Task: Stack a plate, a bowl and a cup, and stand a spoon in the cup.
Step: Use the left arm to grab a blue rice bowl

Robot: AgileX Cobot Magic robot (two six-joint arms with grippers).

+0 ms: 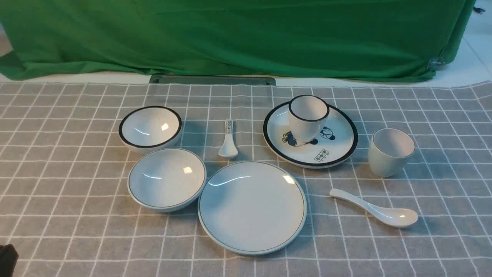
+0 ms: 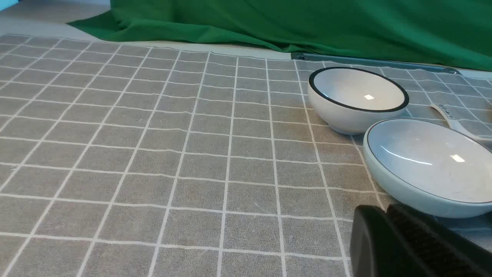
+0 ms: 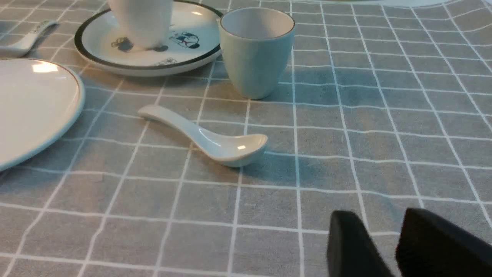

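The bowl (image 1: 167,180), just beside the plate (image 1: 251,207), lies just ahead of the closed, empty left fingers (image 2: 403,242), while the right fingers (image 3: 353,246) stand part-open, holding nothing.

You have a black-rimmed bowl (image 1: 150,129) sitting well ahead of the left gripper (image 2: 386,215), and to the right of it a small spoon with dark marks on its handle (image 1: 228,140) lies flat with its scoop end nearer you. Well ahead of the right gripper (image 3: 378,215) you see a cartoon plate with a thick black rim (image 1: 338,148), and a black-rimmed cup (image 1: 307,117) stands upright on it. Under all of it lies a grey checked tablecloth (image 1: 77,215), with a green cloth (image 1: 246,34) and a dark flat strip (image 1: 211,80) at its far edge
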